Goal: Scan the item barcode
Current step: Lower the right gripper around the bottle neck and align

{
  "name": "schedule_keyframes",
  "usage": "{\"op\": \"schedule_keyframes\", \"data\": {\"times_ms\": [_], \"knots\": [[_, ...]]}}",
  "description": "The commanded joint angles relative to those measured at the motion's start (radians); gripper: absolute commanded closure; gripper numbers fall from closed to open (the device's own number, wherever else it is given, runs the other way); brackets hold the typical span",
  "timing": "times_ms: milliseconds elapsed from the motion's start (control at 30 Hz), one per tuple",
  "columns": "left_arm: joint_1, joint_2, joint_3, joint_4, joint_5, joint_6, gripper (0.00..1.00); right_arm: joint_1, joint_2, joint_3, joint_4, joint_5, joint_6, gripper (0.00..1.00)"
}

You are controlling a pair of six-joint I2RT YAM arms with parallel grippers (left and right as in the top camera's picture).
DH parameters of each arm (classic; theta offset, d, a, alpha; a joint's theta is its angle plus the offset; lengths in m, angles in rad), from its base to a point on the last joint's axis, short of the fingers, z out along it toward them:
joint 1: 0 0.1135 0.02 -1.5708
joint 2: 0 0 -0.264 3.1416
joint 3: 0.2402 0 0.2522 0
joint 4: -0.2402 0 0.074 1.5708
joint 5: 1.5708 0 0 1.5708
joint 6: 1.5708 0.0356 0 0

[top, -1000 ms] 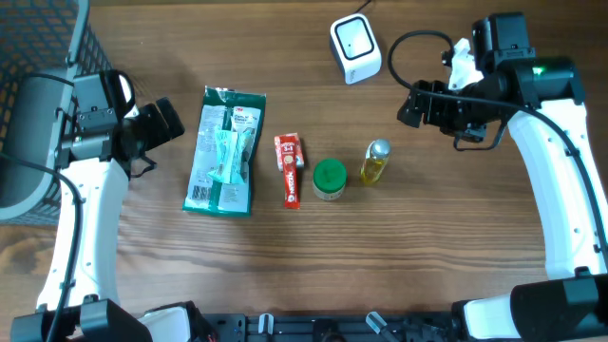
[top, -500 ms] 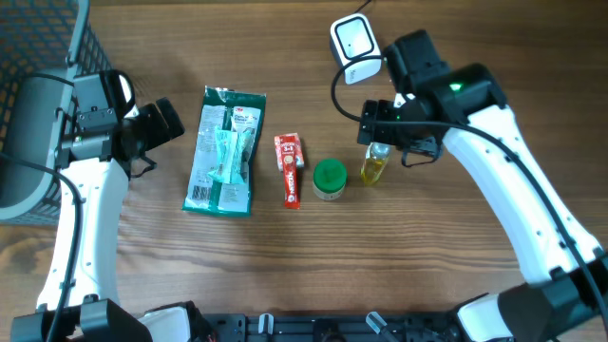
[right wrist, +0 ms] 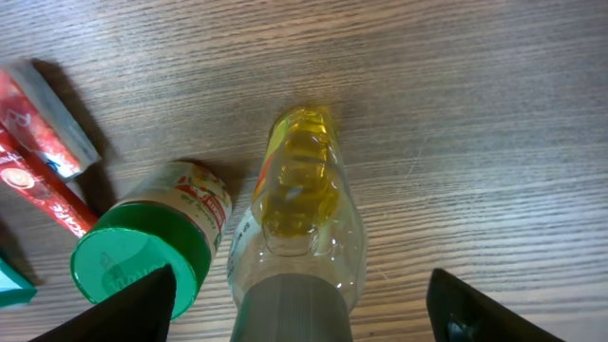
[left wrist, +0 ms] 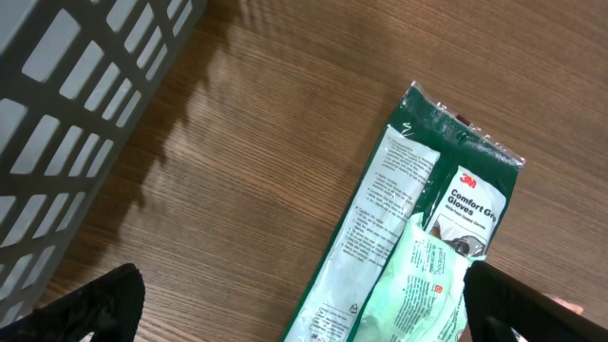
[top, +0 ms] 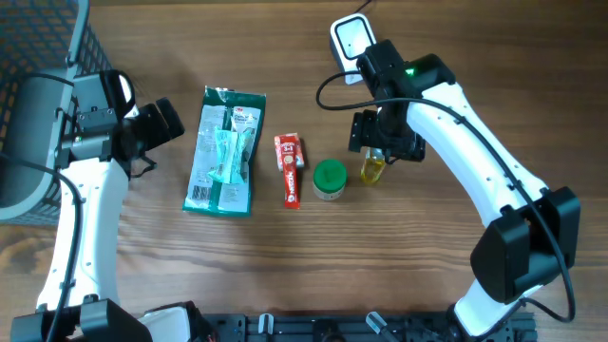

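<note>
A small bottle of yellow oil [top: 373,168] with a grey cap stands in a row with a green-lidded jar [top: 330,179], a red packet [top: 289,169] and a green glove pack [top: 220,150]. The white barcode scanner [top: 350,40] sits at the back. My right gripper [top: 380,142] hangs right over the bottle. In the right wrist view the bottle [right wrist: 299,209] stands between the open jaws, whose fingers [right wrist: 133,304] stay clear of it on both sides. My left gripper [top: 166,122] is open and empty, just left of the glove pack [left wrist: 418,237].
A grey plastic basket [top: 38,57] fills the back left corner, close behind my left arm; its grid [left wrist: 66,123] shows in the left wrist view. The jar [right wrist: 142,261] stands very near the right gripper's left finger.
My right arm has swung left from the table's far right side to above the oil bottle. The left arm and all the items have stayed put.
</note>
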Motion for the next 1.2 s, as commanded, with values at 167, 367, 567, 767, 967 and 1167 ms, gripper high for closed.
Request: {"op": "schedule_keyframes", "data": {"times_ms": [167, 367, 567, 767, 967, 1167], "knots": [[0.003, -0.001, 0.005, 0.000, -0.003, 0.012, 0.00, 0.007, 0.017, -0.060, 0.047, 0.001, 0.016, 0.18], [0.003, -0.001, 0.005, 0.000, -0.003, 0.012, 0.00, 0.007, 0.017, -0.085, 0.084, 0.032, 0.011, 0.37], [0.003, -0.001, 0.005, 0.000, -0.003, 0.012, 0.00, 0.007, 0.017, -0.085, 0.114, 0.027, -0.123, 0.46], [0.003, -0.001, 0.005, 0.000, -0.003, 0.012, 0.00, 0.007, 0.017, -0.085, 0.125, 0.026, -0.392, 0.49], [0.003, -0.001, 0.005, 0.000, -0.003, 0.012, 0.00, 0.007, 0.017, -0.085, 0.140, 0.024, -0.230, 0.20], [0.003, -0.001, 0.005, 0.000, -0.003, 0.012, 0.00, 0.007, 0.017, -0.085, 0.129, -0.027, -0.139, 0.51]]}}
